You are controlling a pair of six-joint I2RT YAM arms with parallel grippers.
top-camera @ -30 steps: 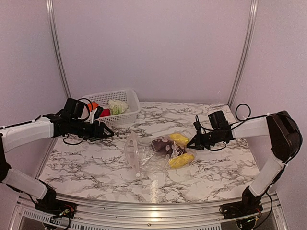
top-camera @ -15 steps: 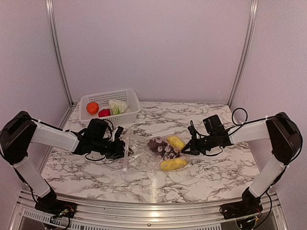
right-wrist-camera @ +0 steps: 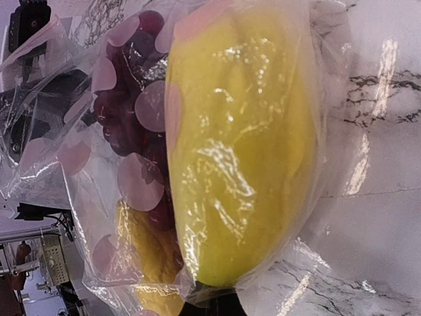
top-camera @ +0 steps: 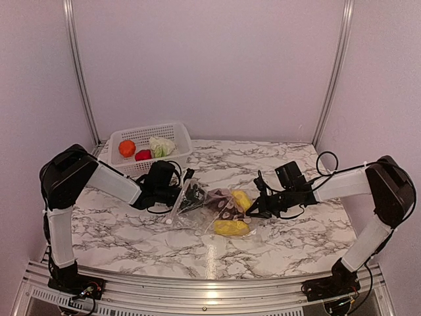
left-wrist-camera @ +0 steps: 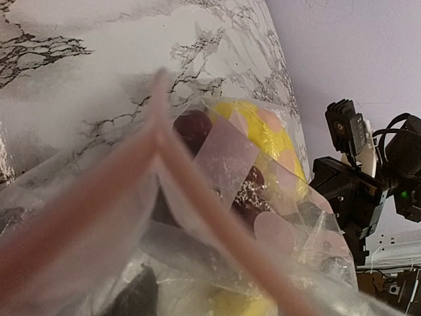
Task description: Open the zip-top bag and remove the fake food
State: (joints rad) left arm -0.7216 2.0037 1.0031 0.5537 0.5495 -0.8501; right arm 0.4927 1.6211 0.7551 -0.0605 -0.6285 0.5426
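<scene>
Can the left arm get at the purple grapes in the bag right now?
Probably yes. The left gripper sits at the mouth of the clear crinkly zip-top plastic bag, whose pink zip strip looks parted, and the dark purple plastic grapes lie just inside. Loose film may snag.

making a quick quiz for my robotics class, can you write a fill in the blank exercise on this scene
1. In the bag, beside the yellow toys, lie dark purple ___.
2. The basket sits at the table's far ___ corner.
3. The right hand is ___ on the bag's end.

Missing words: grapes; left; shut
</scene>
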